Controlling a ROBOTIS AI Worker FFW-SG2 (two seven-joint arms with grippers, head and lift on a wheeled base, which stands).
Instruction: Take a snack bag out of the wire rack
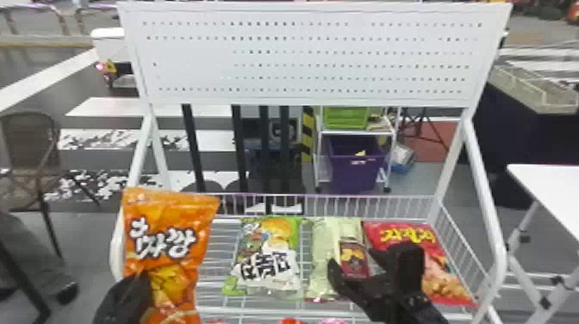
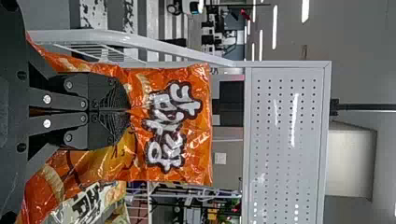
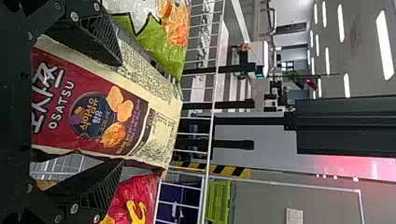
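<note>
Gleaming orange snack bag (image 1: 170,211), crinkled, white-lettered

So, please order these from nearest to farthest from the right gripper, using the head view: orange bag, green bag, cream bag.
1. Cream bag, between the right gripper's fingers.
2. Green bag, left of it.
3. Orange bag, far left, beside the left gripper.

In the head view, a brown chair (image 1: 31,140) stands at 9 o'clock and a white table (image 1: 549,185) at 3 o'clock. Just off centre towards 2 o'clock, a wheeled cart (image 1: 354,132) holds a green crate (image 1: 344,118) above a purple bin (image 1: 356,174), beside a black-and-yellow striped post (image 1: 307,131).
</note>
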